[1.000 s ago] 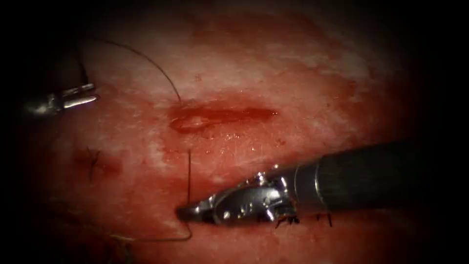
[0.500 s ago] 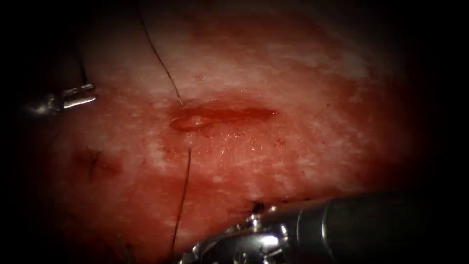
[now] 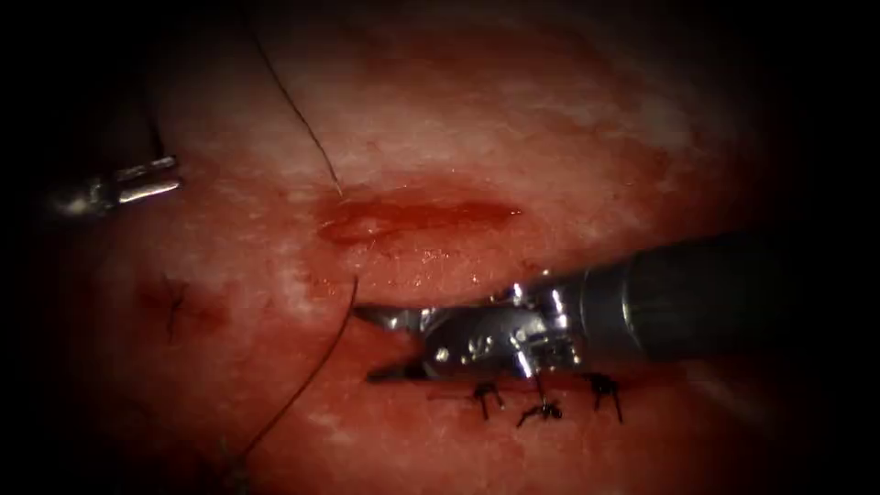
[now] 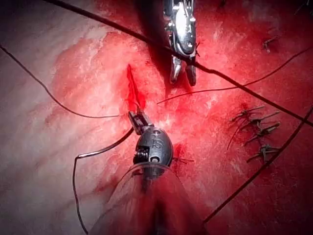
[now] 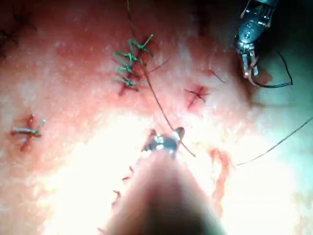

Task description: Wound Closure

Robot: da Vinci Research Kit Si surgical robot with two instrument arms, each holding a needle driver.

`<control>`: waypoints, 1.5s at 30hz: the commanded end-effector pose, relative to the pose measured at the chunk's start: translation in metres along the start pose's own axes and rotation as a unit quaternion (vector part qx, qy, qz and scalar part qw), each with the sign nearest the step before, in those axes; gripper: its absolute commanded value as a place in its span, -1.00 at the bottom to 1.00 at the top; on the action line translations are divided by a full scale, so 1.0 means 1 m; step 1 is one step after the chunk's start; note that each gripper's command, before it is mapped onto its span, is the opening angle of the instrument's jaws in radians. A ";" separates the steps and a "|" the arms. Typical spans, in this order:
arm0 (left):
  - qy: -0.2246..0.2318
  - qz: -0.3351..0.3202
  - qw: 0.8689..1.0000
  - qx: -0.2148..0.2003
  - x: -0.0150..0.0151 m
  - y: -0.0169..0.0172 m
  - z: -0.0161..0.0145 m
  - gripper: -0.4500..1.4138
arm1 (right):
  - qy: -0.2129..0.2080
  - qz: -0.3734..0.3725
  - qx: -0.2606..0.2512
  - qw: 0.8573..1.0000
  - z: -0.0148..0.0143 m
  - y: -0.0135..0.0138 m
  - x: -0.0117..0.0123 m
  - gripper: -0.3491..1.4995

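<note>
The cut (image 3: 417, 214) lies across the middle of the tissue. My left tool (image 3: 137, 188) rests far to its left, jaws shut on the curved needle (image 4: 77, 161) near one end, and the needle is clear of the tissue. Thread (image 3: 312, 137) enters the tissue above the cut's left end, comes out below it, and trails down to the left (image 3: 302, 385). My right tool (image 3: 365, 344) lies below the cut with its jaws open. The thread runs just past its tips and is not gripped. It shows again in the left wrist view (image 4: 181, 77) and the right wrist view (image 5: 164, 137).
A row of dark old stitches (image 3: 541, 403) sits just under the right tool's wrist. A small cross stitch (image 3: 174, 304) marks the tissue at lower left. Red fluid wets the surface around the cut. Green-looking stitches (image 5: 129, 63) lie beyond the right tool.
The right tool was shut on the thread below the cut. It dipped down, then opened, let the thread go and rose toward the cut. The thread now hangs slack. The left tool stayed still.
</note>
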 end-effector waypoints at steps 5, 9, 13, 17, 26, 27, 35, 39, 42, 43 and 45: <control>-0.001 -0.001 1.000 0.000 -0.0005 0.0010 0.0005 -1.00 | -0.004 -0.007 0.004 1.000 0.0043 -0.0006 -0.0034 0.60; -0.001 -0.001 1.000 0.000 -0.0005 0.0010 0.0005 -1.00 | -0.007 -0.009 0.024 1.000 0.0061 -0.0008 -0.0043 0.16; -0.003 -0.001 1.000 0.000 -0.0005 0.0010 0.0005 -1.00 | 0.016 0.048 0.050 0.997 0.0062 -0.0001 -0.0041 -1.00; -0.003 -0.001 1.000 -0.001 -0.0005 0.0010 0.0005 -1.00 | 0.019 0.058 0.052 0.997 0.0047 -0.0002 -0.0022 -1.00; -0.002 -0.001 1.000 -0.001 -0.0005 0.0010 0.0004 -1.00 | 0.035 0.051 0.099 0.993 0.0004 -0.0037 0.0037 -1.00; -0.002 -0.001 1.000 -0.001 -0.0005 0.0010 0.0004 -1.00 | 0.039 0.049 0.105 0.992 0.0000 -0.0043 0.0045 -1.00; -0.002 0.001 1.000 0.000 -0.0009 0.0010 0.0006 -1.00 | 0.075 0.032 0.161 0.984 -0.0015 -0.0070 0.0098 -1.00; -0.002 0.001 1.000 0.000 -0.0009 0.0010 0.0006 -1.00 | 0.080 0.034 0.131 0.988 -0.0015 -0.0056 0.0104 -0.44; -0.002 0.001 1.000 0.000 -0.0009 0.0010 0.0006 -1.00 | 0.082 0.028 0.068 0.994 -0.0016 -0.0039 0.0091 0.60; -0.002 0.001 1.000 0.000 -0.0009 0.0010 0.0006 -1.00 | 0.075 0.028 0.058 0.995 -0.0016 -0.0035 0.0086 0.65; -0.002 0.001 1.000 0.000 -0.0009 0.0010 0.0006 -1.00 | 0.063 0.032 0.044 0.997 -0.0017 -0.0027 0.0069 0.71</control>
